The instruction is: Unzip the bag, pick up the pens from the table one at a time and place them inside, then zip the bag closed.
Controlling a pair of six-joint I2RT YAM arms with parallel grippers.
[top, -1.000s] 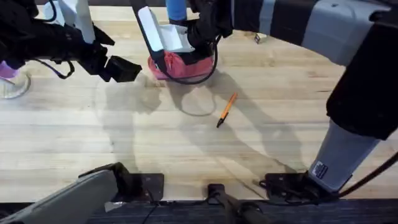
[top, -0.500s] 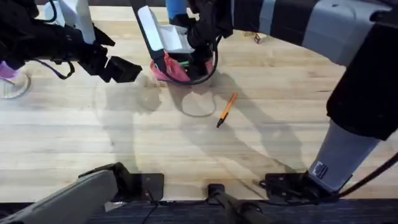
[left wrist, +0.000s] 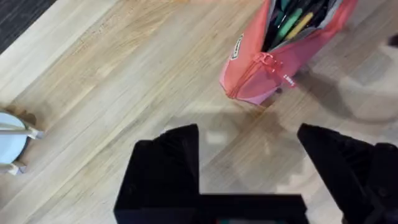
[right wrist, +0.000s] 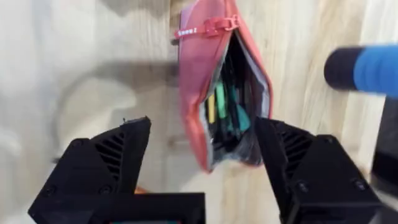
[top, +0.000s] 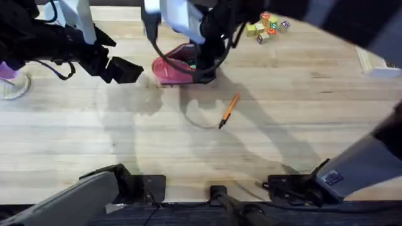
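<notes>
The pink-red bag point(top: 176, 70) lies on the table point(top: 295, 119) at the back middle. Its zipper is open, and green, yellow and teal pens show inside the bag point(right wrist: 217, 93). An orange pen with a black tip point(top: 228, 111) lies alone on the wood in front of the bag, to its right. My right gripper point(right wrist: 205, 171) hangs open just above the bag's mouth, holding nothing; from overhead the right gripper point(top: 204, 66) is at the bag's right end. My left gripper point(left wrist: 249, 158) is open and empty a short way off the closed end of the bag point(left wrist: 267, 65), left of it from overhead point(top: 124, 69).
Small coloured blocks point(top: 268, 26) sit at the back right. A blue bottle point(right wrist: 367, 70) stands behind the bag. A clear glass point(top: 12, 85) is at the far left, and a white dish with pale sticks point(left wrist: 9, 137) lies near the left gripper. Bare wood stretches across the front.
The right arm has lifted up and back from the bag, uncovering the blocks behind. The bag has settled flatter with its mouth open. The left arm and the orange pen have not moved.
</notes>
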